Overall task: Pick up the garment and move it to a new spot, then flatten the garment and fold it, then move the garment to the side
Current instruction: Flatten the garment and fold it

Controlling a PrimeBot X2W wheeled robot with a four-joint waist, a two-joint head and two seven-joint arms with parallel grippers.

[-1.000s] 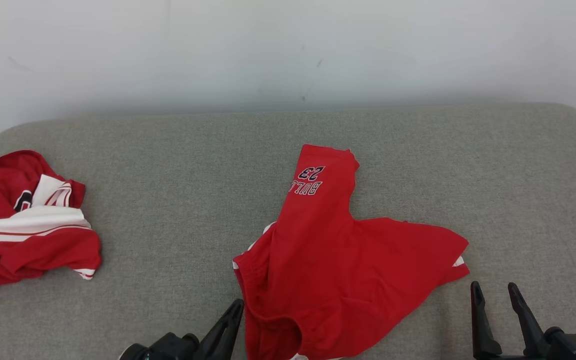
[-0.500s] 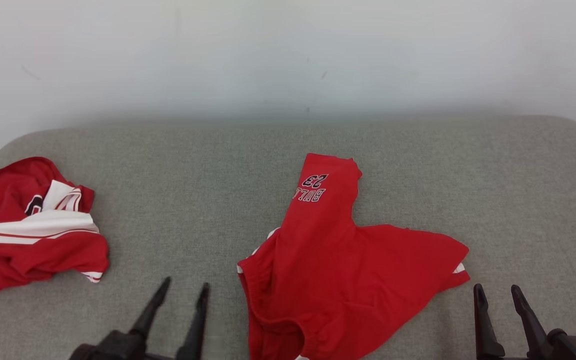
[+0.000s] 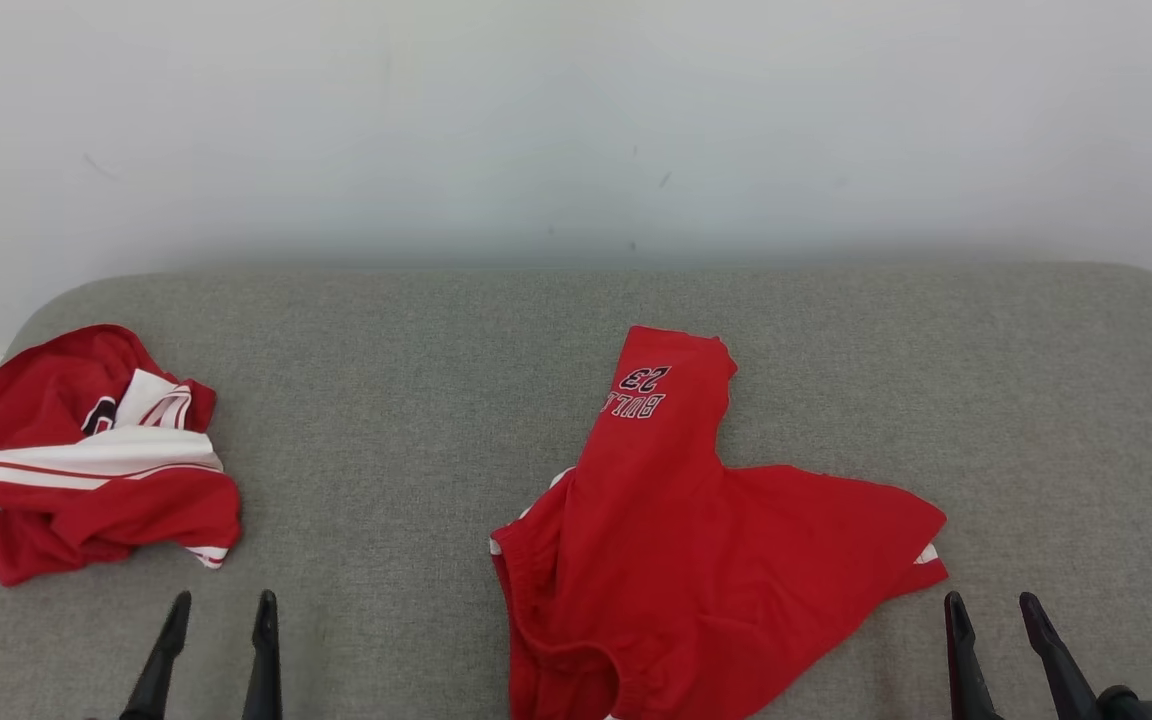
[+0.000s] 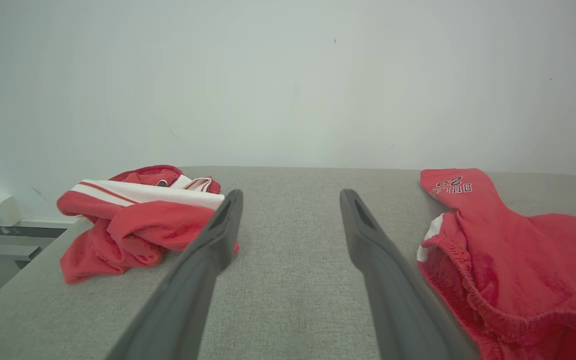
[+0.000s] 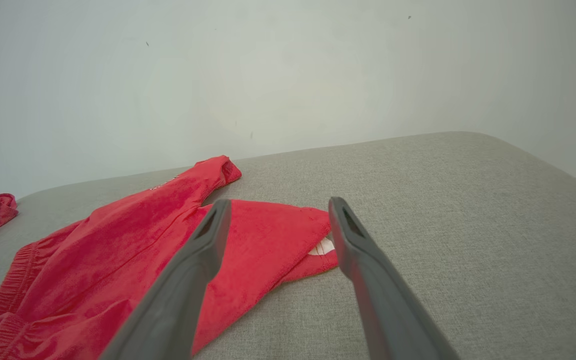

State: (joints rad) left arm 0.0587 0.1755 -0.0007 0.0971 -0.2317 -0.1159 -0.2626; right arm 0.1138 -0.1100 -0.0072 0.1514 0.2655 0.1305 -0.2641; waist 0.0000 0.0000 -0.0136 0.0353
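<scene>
The garment [image 3: 696, 560], red shorts printed "BULLS 23", lies rumpled on the grey cushioned surface [image 3: 386, 400], one leg pointing toward the wall and the elastic waistband at the near edge. It also appears in the left wrist view as the garment [image 4: 518, 260] and in the right wrist view as the garment [image 5: 143, 250]. My left gripper [image 3: 223, 600] is open and empty, well to the left of the waistband, also seen as the left gripper [image 4: 290, 195]. My right gripper [image 3: 991, 600] stands open and empty just off the shorts' right corner, also seen as the right gripper [image 5: 279, 202].
A second red and white garment [image 3: 101, 470] sits crumpled at the far left near the cushion's rounded edge, also seen as that garment [image 4: 138, 220]. A pale wall [image 3: 576, 120] backs the surface. Bare grey fabric lies between the two garments and to the right.
My left gripper has opened and drawn away to the left of the shorts' waistband. The camera has tilted, sliding the whole picture down. The shorts and right gripper stay put.
</scene>
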